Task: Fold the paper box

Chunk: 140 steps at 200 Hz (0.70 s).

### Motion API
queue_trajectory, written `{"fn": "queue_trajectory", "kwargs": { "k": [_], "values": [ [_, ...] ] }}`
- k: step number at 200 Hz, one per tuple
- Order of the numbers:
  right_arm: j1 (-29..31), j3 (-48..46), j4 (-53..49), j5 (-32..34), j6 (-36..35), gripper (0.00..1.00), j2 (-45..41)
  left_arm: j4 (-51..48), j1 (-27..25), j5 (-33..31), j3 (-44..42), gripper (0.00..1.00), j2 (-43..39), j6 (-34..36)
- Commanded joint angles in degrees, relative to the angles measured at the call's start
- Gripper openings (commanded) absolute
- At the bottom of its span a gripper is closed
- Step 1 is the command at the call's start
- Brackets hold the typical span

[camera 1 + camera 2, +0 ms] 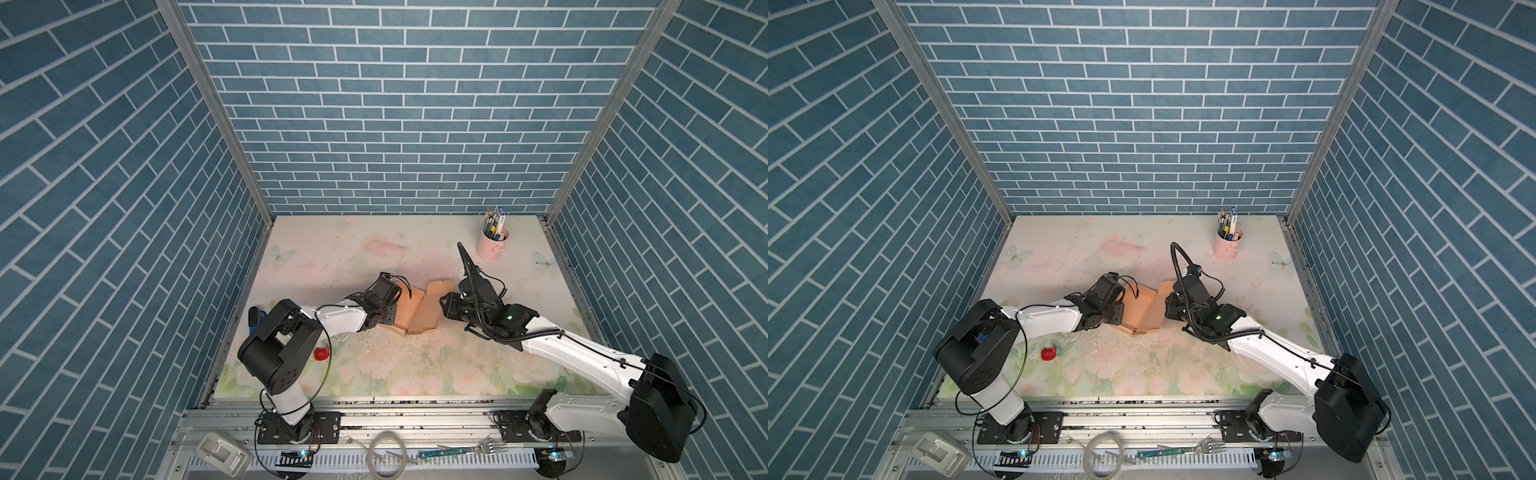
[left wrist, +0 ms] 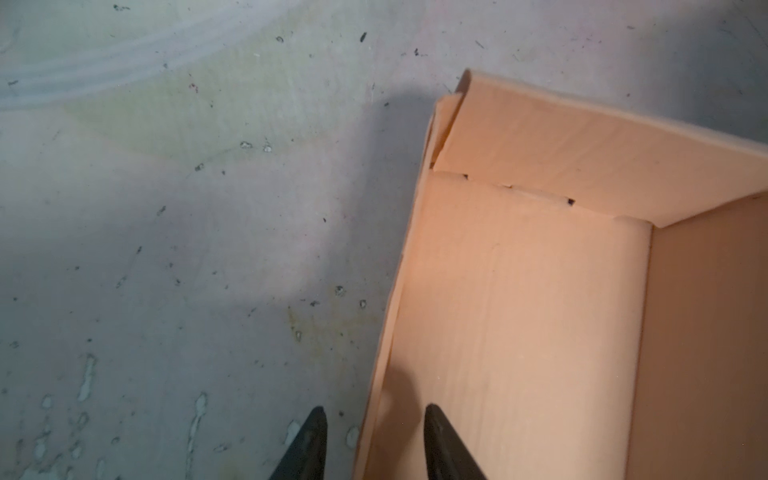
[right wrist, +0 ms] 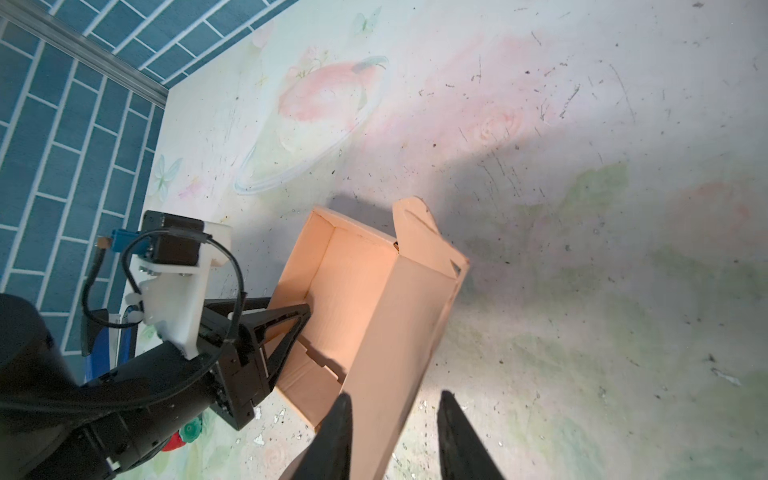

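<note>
**A:** Starting at the left: how do that arm's jaws stand?

**B:** The left gripper [image 2: 374, 409] has them spread. They straddle a low side wall of the peach-orange thin cardboard paper box [image 2: 519, 311], one jaw outside over the pale flowered table mat [image 2: 166, 249], one inside above the box floor. There is a gap on either side of the wall.

**A:** And the box?

**B:** In both top views it sits at the lower centre of the frame, between the two grippers. It is open-topped, with a taller tabbed panel standing along its right side.

**A:** The right arm?

**B:** The right gripper [image 3: 395, 395] is spread too, a jaw on each side of that tall panel's end, with a gap beside the card, so nothing is pinched. At the upper right of the mat, a pink cup of pens [image 1: 491, 245] stands well apart.
</note>
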Motion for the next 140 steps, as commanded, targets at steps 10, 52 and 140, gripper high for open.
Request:
{"fn": "queue_trajectory", "kwargs": {
  "k": [10,52,140],
  "values": [
    [0.56,3.12,-3.69,4.24,0.78,0.26,1.00,-0.13,0.33,-0.99,-1.20,0.43,-2.07,-0.81],
    [0.63,5.85,-8.17,6.59,-3.27,0.07,1.42,-0.30,0.21,-0.52,-1.73,0.54,-3.95,-1.17],
    [-0.86,19.26,-18.10,7.41,-25.82,0.00,6.08,-0.49,0.12,7.85,-1.80,0.73,-13.84,-1.27]
  ]
}}
